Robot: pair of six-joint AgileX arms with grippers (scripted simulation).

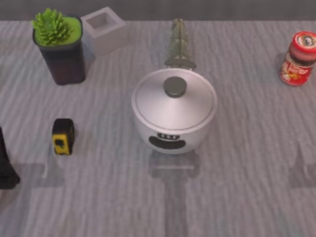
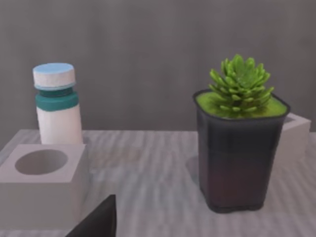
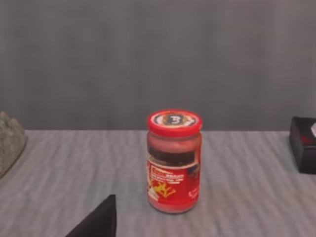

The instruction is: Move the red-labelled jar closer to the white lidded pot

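The red-labelled jar (image 1: 297,58) stands upright at the table's far right, back; the right wrist view shows it (image 3: 174,163) a short way ahead of my right gripper. That gripper's one visible fingertip (image 3: 101,219) has bare table beside it, touches nothing, and the gripper is open. The white lidded pot (image 1: 174,111) sits at the table's middle, its lid on. A wide stretch of table separates jar and pot. My left arm (image 1: 6,170) is parked at the left edge, its fingertip (image 2: 98,219) also free and the gripper open.
A succulent in a dark pot (image 1: 59,47) and a grey hollow block (image 1: 103,29) stand at the back left. A yellow-black tape measure (image 1: 63,137) lies left of the pot. The left wrist view shows a white bottle (image 2: 57,106); the right wrist view a black box (image 3: 303,143).
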